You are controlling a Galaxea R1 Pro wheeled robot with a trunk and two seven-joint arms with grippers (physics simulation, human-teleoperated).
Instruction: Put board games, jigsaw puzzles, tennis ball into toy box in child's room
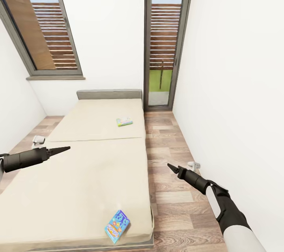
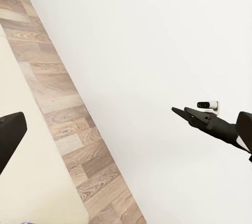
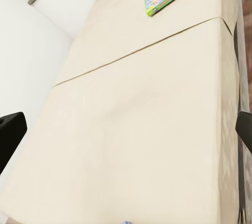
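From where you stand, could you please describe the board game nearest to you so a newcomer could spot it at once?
Look at the wide beige bed that runs from the window wall toward the robot. At its near end, close to the edge beside the wood floor, lies a thin blue board game box. The other box on the bed, pale green and white, lies far up toward the headboard.

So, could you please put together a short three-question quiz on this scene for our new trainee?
1. True or false: both board games lie on the bed.
2. Which game lies nearer the headboard: A) the blue board game or B) the green-edged board game?
3. What does the right tool hold?

Key: 1 true. 2 B; the blue one sits at the bed's near corner. 3 nothing; it hangs over the wood floor, while the left tool hangs over the bed.
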